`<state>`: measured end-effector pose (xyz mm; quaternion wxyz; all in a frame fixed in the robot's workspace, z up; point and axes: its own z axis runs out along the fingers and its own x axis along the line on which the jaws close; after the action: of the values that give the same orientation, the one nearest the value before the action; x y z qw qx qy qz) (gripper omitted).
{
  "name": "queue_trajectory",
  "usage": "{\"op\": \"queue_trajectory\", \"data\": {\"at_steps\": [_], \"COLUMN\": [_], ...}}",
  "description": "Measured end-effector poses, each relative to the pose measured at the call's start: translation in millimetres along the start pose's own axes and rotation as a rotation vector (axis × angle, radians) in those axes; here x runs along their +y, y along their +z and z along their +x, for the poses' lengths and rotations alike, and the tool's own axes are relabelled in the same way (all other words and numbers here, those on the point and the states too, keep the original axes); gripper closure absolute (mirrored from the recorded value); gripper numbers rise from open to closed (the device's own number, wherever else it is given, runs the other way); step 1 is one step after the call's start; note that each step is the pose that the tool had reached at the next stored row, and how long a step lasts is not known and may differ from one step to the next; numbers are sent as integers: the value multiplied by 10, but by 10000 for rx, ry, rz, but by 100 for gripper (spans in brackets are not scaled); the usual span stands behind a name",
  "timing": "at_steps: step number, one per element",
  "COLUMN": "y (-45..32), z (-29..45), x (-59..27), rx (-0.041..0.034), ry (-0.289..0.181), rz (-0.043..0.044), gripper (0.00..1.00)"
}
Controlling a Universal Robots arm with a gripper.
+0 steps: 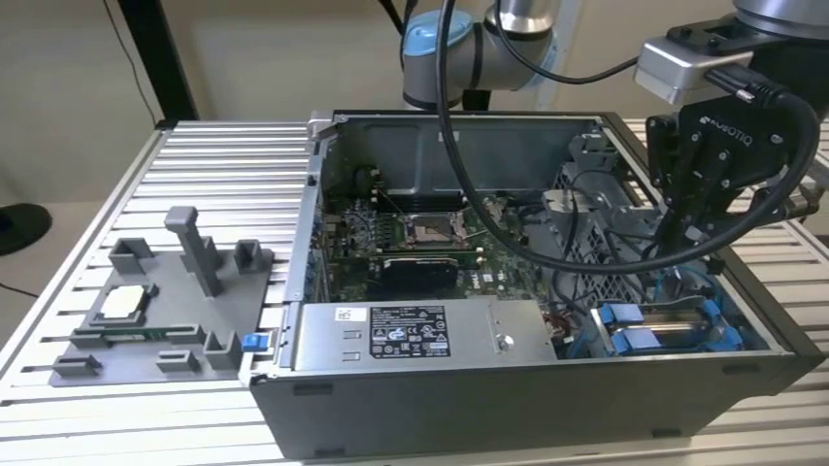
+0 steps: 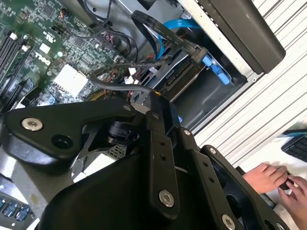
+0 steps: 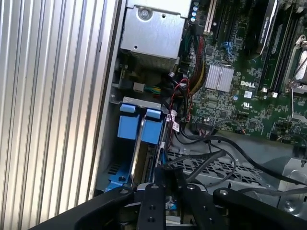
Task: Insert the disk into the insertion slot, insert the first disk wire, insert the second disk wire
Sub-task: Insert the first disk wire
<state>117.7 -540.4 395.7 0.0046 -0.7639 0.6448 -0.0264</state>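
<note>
So here's where we're at: the gripper (image 1: 670,243) hangs down inside the open case (image 1: 453,146), over the corner on the exterior view's right, and the slot (image 1: 719,333) is pretty much straight below it. As far as we can see, the disk (image 3: 139,143) is already sitting down in there, blue carrier and all, with its blue tabs (image 3: 153,127) pointing toward the power supply (image 1: 414,335). Its long axis runs along the case wall next to the ribbed counter (image 3: 48,96). In the first wrist view that line leads from the tabs right to the fingers (image 3: 169,182), so they're over the end away from the tabs. The fingers look pinched together, but we honestly can't tell whether a wire is caught between them. In the second wrist view a blue wire (image 2: 184,23) and a flat black wire (image 2: 163,29) loop around near the tabs. We can't tell whether either is plugged in. Our guess is the disk step is done and the wires are what's in play.
</note>
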Motion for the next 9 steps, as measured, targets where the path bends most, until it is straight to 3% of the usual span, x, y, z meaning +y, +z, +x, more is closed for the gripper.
{"op": "queue_trajectory", "data": {"at_steps": [9], "y": [-3], "z": [2], "x": [0], "rx": [3], "ry": [0], "rz": [-3], "gripper": [100]}}
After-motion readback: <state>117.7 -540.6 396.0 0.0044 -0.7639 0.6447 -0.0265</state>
